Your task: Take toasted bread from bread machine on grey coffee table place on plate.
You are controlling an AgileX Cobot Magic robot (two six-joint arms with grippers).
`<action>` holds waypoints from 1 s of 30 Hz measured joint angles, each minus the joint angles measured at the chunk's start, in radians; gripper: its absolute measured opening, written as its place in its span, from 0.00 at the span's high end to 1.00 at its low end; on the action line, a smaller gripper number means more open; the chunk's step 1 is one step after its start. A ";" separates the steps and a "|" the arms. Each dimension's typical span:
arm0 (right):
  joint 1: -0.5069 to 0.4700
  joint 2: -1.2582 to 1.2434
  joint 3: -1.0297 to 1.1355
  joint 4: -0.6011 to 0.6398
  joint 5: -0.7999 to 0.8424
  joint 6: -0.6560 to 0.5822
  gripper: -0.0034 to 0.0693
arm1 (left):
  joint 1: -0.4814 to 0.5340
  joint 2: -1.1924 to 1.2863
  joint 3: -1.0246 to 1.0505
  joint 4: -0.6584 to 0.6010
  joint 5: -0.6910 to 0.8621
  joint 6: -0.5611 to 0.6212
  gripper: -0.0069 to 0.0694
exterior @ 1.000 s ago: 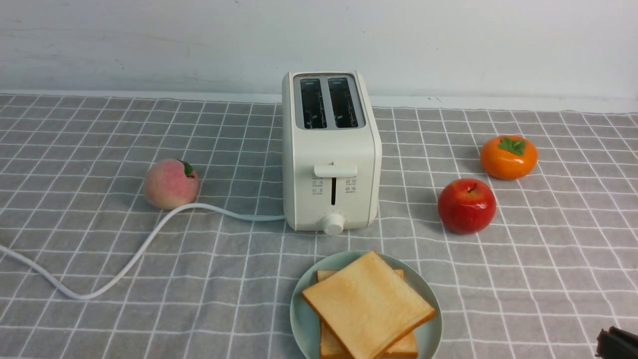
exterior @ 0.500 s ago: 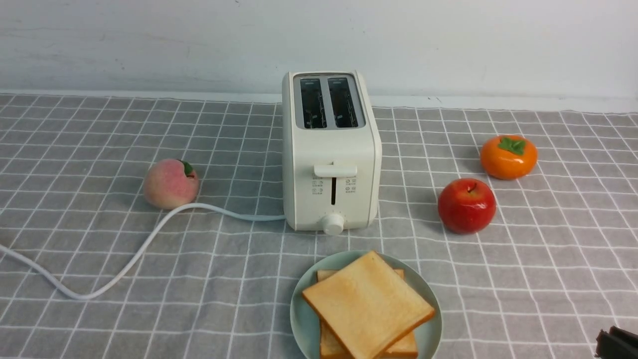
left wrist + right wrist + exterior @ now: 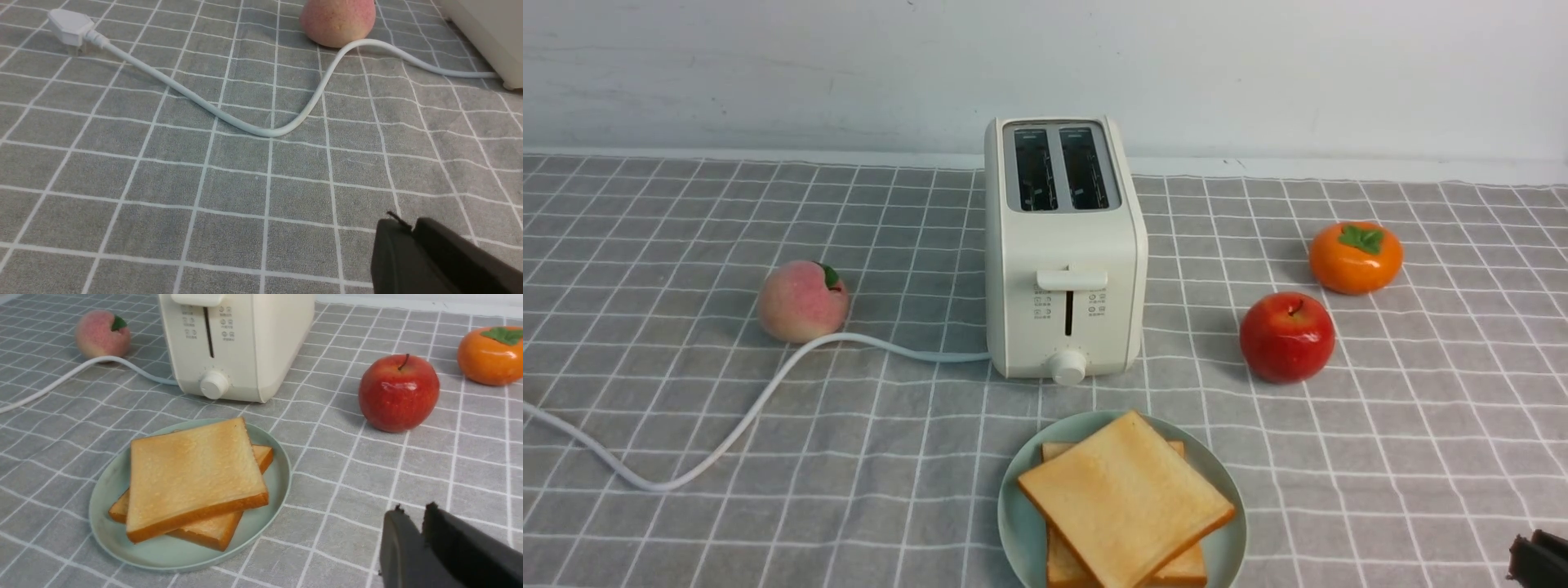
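Toasted bread (image 3: 1125, 498) stacked flat on plate (image 3: 1013, 523), corner toward bread machine (image 3: 1062, 245); all fingers (image 3: 400, 547) closed

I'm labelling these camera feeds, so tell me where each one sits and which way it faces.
Front: between the arms, facing the toaster, plate and wall; right end effector at the corner.
Left wrist: low on the left arm, facing cord and peach; left end effector shows.
Right wrist: low on the right arm, facing toast and apple; right end effector shows.
Shared: the wrist views both show peach, cord and toaster.
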State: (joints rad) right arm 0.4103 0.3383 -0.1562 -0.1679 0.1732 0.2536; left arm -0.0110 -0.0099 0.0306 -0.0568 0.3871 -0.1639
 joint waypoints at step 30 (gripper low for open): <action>-0.408 -0.348 0.172 -0.019 0.208 -0.027 0.80 | 0.000 -0.001 0.001 0.001 0.005 0.000 0.82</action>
State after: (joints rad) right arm 0.0021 -0.0098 0.0161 -0.1872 0.3813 0.2270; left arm -0.0110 -0.0107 0.0314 -0.0557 0.3919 -0.1639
